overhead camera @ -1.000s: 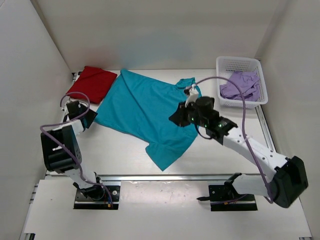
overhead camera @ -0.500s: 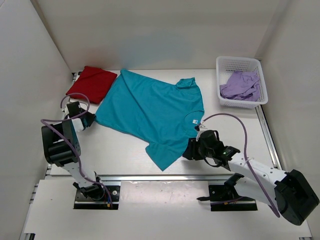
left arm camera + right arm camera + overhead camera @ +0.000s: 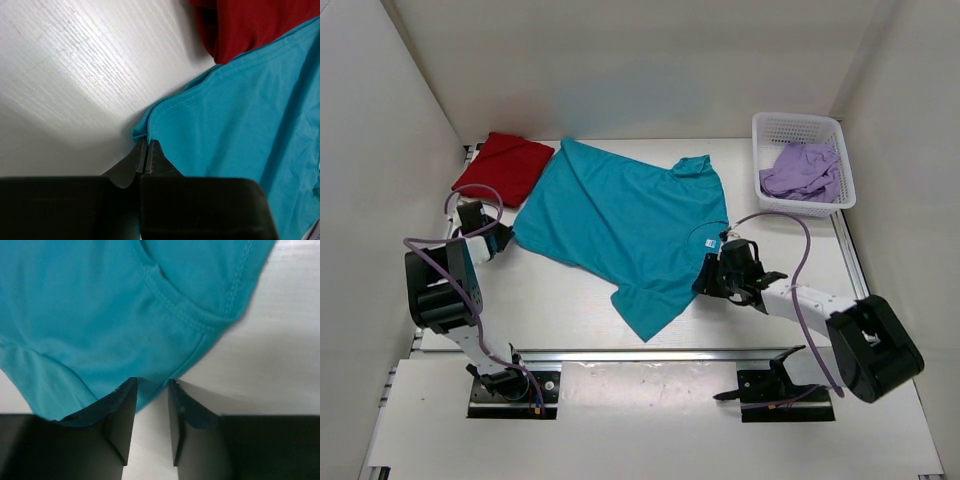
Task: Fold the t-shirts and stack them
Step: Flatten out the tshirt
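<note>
The teal t-shirt (image 3: 620, 220) lies spread flat across the middle of the table. My left gripper (image 3: 502, 240) is at its left corner, shut on the teal t-shirt's hem edge (image 3: 150, 127), which is pinched between the fingertips (image 3: 146, 150). My right gripper (image 3: 705, 278) sits low at the shirt's near right edge, open, with the cloth's edge (image 3: 150, 380) lying between its spread fingers. The red t-shirt (image 3: 505, 165) lies folded at the far left, touching the teal one's corner (image 3: 250, 25). The lilac t-shirt (image 3: 802, 168) is bunched in the basket.
A white mesh basket (image 3: 798, 125) stands at the far right corner. White walls close in the table on the left, back and right. Bare white tabletop (image 3: 550, 295) shows near the arms' bases and to the right of the teal shirt (image 3: 280, 340).
My right gripper came down from high above the teal shirt, moved back toward me to the shirt's near right edge and opened. My left gripper closed on the left corner.
</note>
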`<state>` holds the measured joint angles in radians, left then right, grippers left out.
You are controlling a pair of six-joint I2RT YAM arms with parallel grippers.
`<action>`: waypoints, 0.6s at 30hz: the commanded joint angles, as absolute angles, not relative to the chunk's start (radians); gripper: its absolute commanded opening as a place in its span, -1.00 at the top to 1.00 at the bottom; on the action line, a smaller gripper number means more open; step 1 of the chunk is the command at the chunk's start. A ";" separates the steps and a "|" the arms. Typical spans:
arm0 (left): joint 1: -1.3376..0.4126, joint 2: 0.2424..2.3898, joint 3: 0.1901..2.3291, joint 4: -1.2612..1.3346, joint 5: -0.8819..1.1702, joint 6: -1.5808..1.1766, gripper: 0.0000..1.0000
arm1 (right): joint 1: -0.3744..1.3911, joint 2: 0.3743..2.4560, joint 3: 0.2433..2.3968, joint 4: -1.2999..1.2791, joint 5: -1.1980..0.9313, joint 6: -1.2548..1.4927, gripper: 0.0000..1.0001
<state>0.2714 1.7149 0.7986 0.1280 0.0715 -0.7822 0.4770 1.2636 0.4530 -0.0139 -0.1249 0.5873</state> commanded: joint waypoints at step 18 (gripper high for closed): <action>0.078 1.293 0.390 0.253 0.054 -0.899 1.00 | 0.104 1.430 0.756 0.015 -0.160 0.565 0.28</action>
<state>0.1375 1.3922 0.4538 0.2108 0.0708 -0.8707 0.0956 1.4780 0.7200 0.0399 -0.1474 0.6029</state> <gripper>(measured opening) 0.051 0.329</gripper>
